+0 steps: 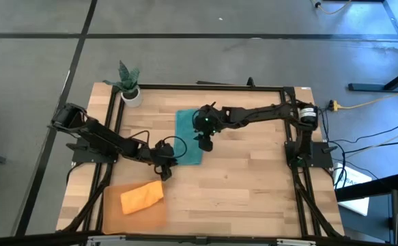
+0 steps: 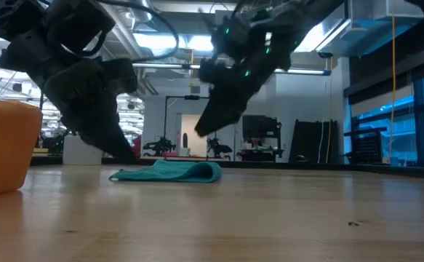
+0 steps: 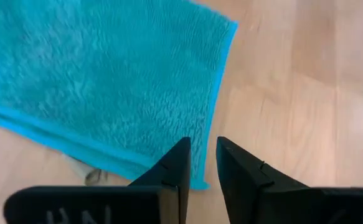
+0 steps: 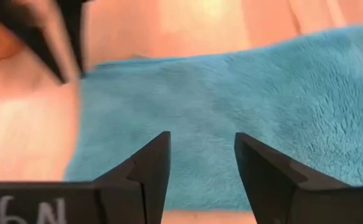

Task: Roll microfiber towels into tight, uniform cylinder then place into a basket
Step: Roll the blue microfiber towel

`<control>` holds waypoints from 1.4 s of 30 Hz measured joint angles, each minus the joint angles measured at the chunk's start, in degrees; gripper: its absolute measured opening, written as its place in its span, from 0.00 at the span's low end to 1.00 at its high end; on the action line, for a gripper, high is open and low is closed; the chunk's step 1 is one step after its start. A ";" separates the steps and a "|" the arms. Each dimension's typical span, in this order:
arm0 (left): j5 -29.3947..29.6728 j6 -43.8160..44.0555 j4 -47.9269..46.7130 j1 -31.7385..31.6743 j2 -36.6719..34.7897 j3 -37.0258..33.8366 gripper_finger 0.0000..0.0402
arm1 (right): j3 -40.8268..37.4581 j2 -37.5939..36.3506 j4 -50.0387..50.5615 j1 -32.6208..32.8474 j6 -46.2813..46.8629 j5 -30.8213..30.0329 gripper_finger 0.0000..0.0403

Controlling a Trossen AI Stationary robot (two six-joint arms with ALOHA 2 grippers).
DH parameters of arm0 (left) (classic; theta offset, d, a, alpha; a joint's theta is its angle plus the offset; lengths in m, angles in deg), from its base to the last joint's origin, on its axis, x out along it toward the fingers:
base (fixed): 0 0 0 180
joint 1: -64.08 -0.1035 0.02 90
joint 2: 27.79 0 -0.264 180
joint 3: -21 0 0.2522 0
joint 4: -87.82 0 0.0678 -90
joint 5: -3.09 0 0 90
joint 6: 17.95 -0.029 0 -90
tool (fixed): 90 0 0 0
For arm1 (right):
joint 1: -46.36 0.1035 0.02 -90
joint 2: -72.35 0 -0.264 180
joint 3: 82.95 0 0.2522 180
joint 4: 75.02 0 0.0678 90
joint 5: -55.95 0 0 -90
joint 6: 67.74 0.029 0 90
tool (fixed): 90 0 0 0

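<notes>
Orange towel (image 1: 143,197) lies rolled in the basket (image 1: 110,213) at the table's near left corner in the high view, while the teal towel (image 1: 188,137) lies flat mid-table. Left gripper (image 1: 164,166) sits at its near left corner; right gripper (image 1: 205,143) hangs over its right edge.

Low view: both grippers hover above the teal towel (image 2: 169,172).

Left wrist view: fingers (image 3: 176,167) slightly apart, empty, at the towel's corner.

Right wrist view: fingers (image 4: 153,163) partly open, empty, above the towel.

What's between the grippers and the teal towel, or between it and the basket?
Nothing visible. Left gripper sits at the teal towel corner, right gripper open just above it. Bare wood leads to the basket, where the orange towel already lies.
</notes>
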 joint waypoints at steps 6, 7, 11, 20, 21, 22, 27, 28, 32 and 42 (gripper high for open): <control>0.63 -3.59 -2.75 -1.35 -5.49 0.04 0.17 | 0.07 -3.04 4.83 4.47 -8.51 0.06 0.44; 0.67 -3.70 -3.16 -1.55 -6.50 0.05 0.17 | 0.07 -3.04 5.66 5.26 -9.59 0.17 0.44; 0.29 -3.61 -5.11 -1.94 -11.20 0.10 0.17 | 0.05 -2.67 8.41 8.40 -12.48 0.08 0.44; 0.48 -5.30 -10.39 -1.88 -18.23 0.14 0.17 | 0.00 -0.36 7.88 12.82 -21.99 -7.89 0.44; 0.49 -5.16 -10.88 -1.88 -18.33 0.13 0.17 | -0.06 0.18 7.98 13.06 -22.87 -8.04 0.44; 0.46 -4.97 -11.10 -1.88 -18.26 0.13 0.17 | -0.04 0.79 6.79 13.32 -23.04 -8.48 0.44; 0.48 -4.77 -11.58 -1.88 -18.26 0.13 0.17 | -0.03 2.83 6.94 14.44 -22.98 -9.92 0.44; 0.48 -4.74 -11.59 -1.88 -18.26 0.13 0.17 | -0.01 3.14 6.50 14.67 -22.99 -9.44 0.44; 0.48 -4.72 -11.72 -1.88 -18.26 0.13 0.17 | 0.00 3.82 6.59 15.62 -25.06 -8.14 0.44; 0.48 -4.69 -12.34 -1.88 -18.26 0.13 0.17 | 0.07 6.85 4.86 15.88 -25.80 -10.37 0.44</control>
